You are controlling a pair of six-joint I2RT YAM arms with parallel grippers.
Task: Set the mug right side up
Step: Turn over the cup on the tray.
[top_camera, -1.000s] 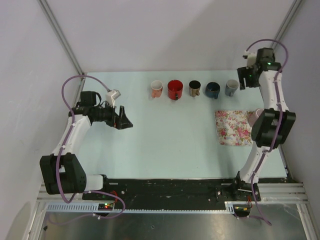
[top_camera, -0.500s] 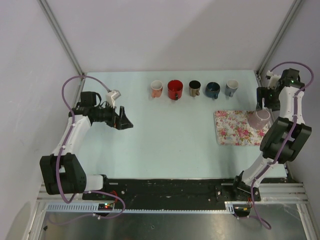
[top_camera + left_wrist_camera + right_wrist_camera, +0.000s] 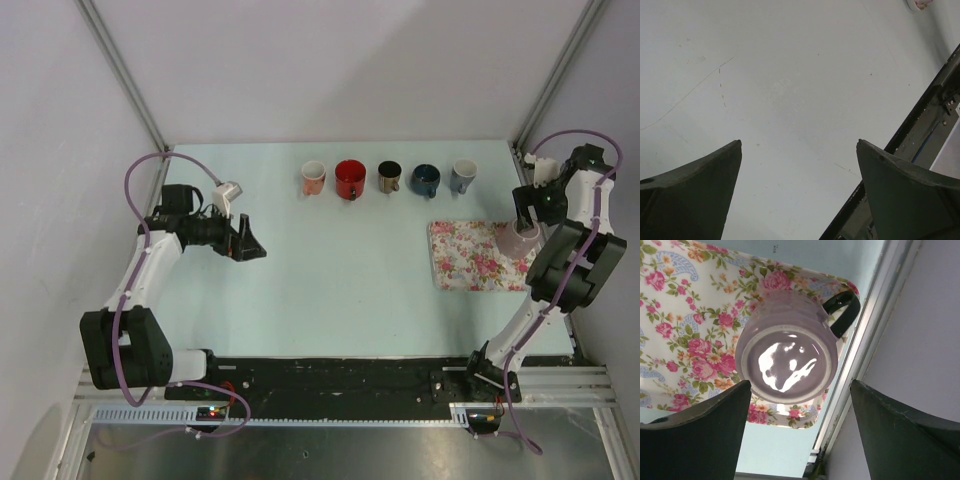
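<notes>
At the counter [image 3: 350, 270]'s right edge, a lavender mug [image 3: 787, 360] sits upside down on a floral mat [image 3: 670, 315]. The right end effector [image 3: 800, 386] hovers above it, released and empty; closing off-centre could tip the mug off the mat.

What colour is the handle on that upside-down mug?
The handle is black; clearest in the right wrist view.

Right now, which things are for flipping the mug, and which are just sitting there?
For the job: upside-down purple mug, right gripper, open.
Just sitting there: flowery mat, pink mug, red mug, brown mug, blue mug, grey mug, left gripper.
</notes>
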